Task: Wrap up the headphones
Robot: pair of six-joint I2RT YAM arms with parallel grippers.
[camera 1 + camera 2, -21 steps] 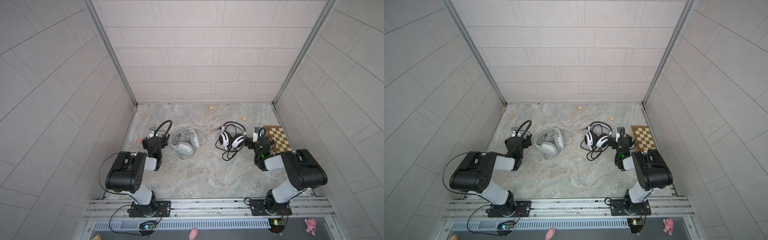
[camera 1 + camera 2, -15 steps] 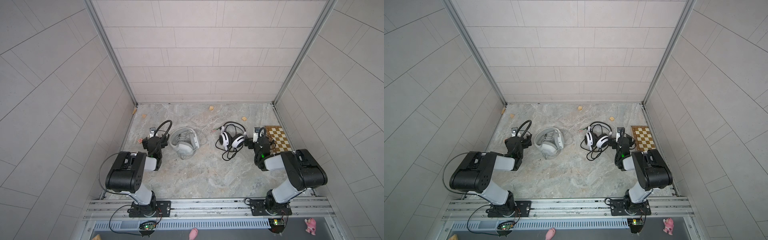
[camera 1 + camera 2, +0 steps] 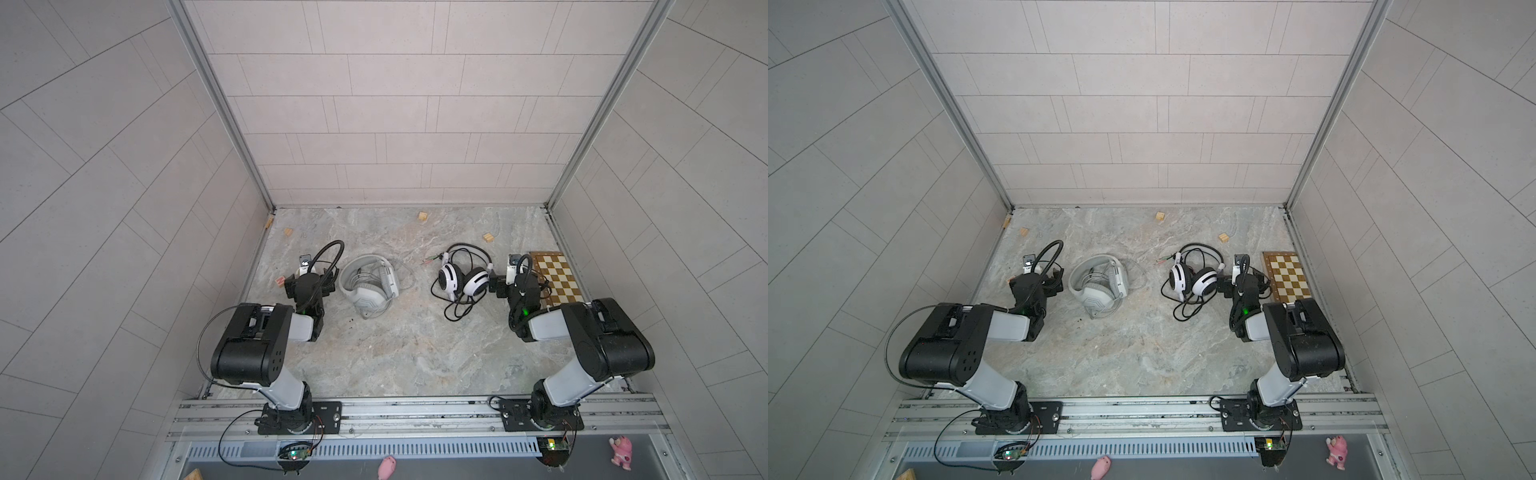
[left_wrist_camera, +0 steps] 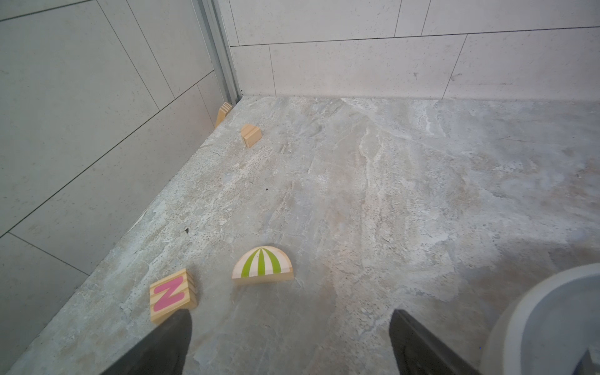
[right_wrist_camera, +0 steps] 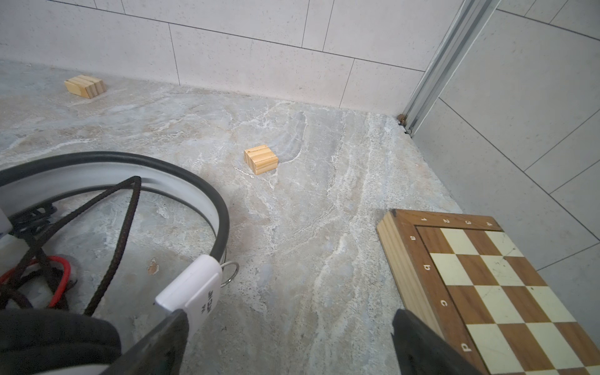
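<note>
Two headphones lie on the marble floor in both top views. The white headphones rest left of centre with their grey cable tucked inside. The black-and-white headphones lie right of centre, black cable looped in front. My left gripper is open and empty, just left of the white headset, whose rim shows beside one finger. My right gripper is open and empty, just right of the black-and-white headset, whose headband arcs beside it.
A chessboard lies against the right wall beside my right gripper. Small wooden blocks sit near the back wall. A block with a pink Z and a green-striped half-round block lie before my left gripper.
</note>
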